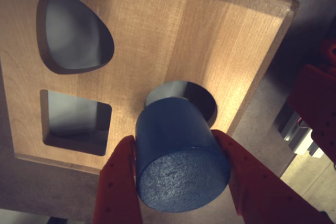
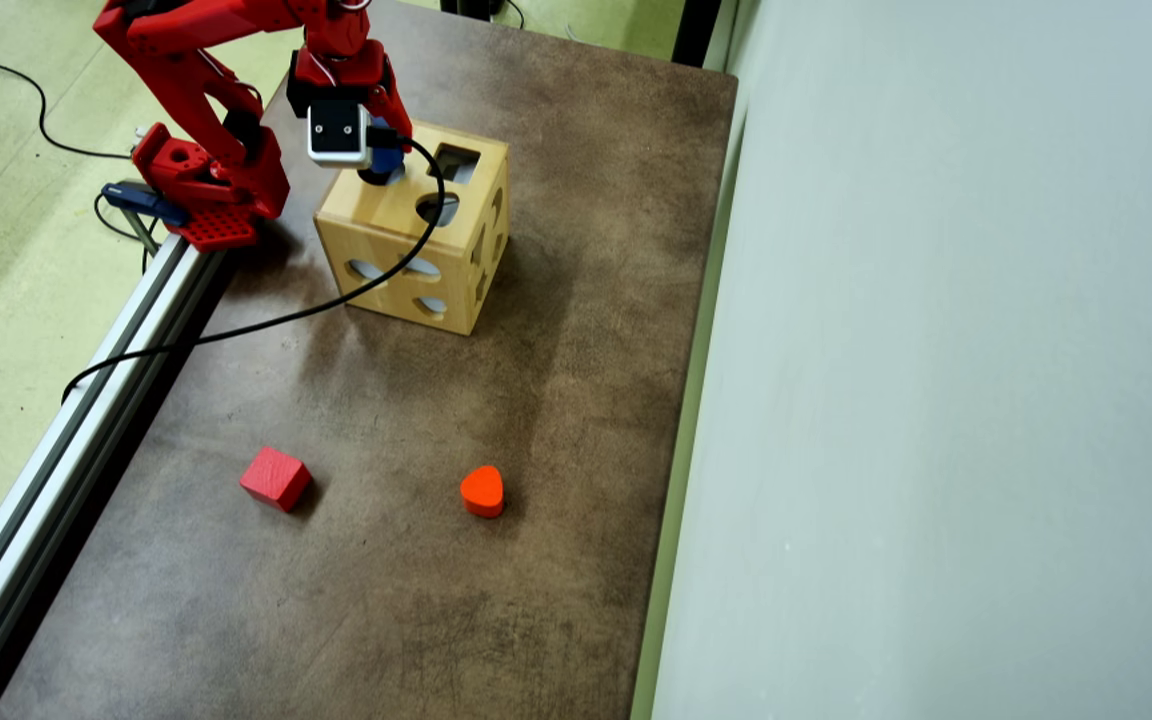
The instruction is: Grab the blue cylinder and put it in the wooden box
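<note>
The claw (image 1: 181,182) is clamped on the blue cylinder (image 1: 178,150), holding it end-down just above the round hole (image 1: 202,98) in the wooden box (image 1: 210,40) top, apparently lined up so it can drop through.

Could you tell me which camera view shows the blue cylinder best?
The wrist view: the blue cylinder fills the centre, clamped in the pincer just above the round hole of the wooden box. In the overhead view only a blue sliver shows beneath the wrist camera.
</note>
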Robot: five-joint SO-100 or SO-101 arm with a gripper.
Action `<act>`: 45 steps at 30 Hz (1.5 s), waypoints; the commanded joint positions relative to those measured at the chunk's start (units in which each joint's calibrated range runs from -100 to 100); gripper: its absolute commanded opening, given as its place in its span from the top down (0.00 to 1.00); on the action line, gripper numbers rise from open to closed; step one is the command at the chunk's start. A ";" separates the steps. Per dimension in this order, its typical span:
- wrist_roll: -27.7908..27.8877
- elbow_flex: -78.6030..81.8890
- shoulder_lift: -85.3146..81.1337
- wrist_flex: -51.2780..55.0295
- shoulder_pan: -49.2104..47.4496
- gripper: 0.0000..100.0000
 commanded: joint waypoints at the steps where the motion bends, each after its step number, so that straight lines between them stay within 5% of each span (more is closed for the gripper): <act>1: 0.39 -0.08 -1.37 0.57 -0.34 0.94; 21: 0.39 3.32 -3.83 0.17 0.26 0.94; 45: 0.44 -1.78 0.84 0.01 -0.04 0.80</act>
